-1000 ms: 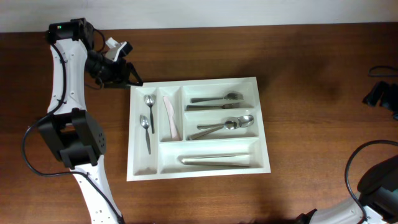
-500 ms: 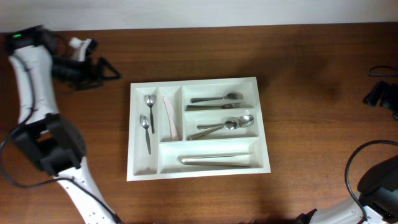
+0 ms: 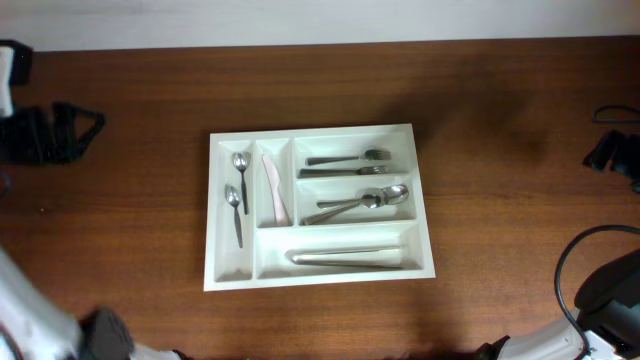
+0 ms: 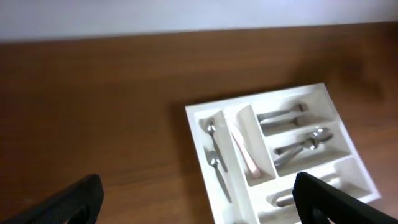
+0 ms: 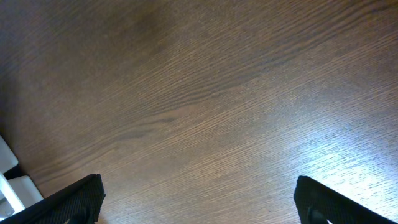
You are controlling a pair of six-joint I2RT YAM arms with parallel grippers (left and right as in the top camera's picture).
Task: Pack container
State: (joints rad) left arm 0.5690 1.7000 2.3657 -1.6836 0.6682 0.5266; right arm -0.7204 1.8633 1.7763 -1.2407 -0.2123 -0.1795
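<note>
The large white rectangular plastic cutlery tray is seen lying flat near the middle of the brown wooden tabletop, well apart from both arms. In its leftmost narrow compartment two small metal spoons are laid lengthwise, one a little behind the other. In the second narrow compartment a pale pink knife-shaped piece is placed. To the right, metal forks are held in the upper short compartment, and larger metal spoons in the short compartment below it. Long metal pieces are lying in the long compartment along the near side; their kind cannot be told for sure.

The left end effector is found at the far left edge of the overhead view, above bare wood. In the left wrist view its dark fingers are spread wide to both lower corners, and nothing is held or touched between them. The right end effector is found at the far right edge. Its fingers are also spread wide, and only bare wood is seen between them.

The left end effector is blurred and partly cut off in the overhead view. In the right wrist view some white shapes are cut by the lower left corner and cannot be identified.
</note>
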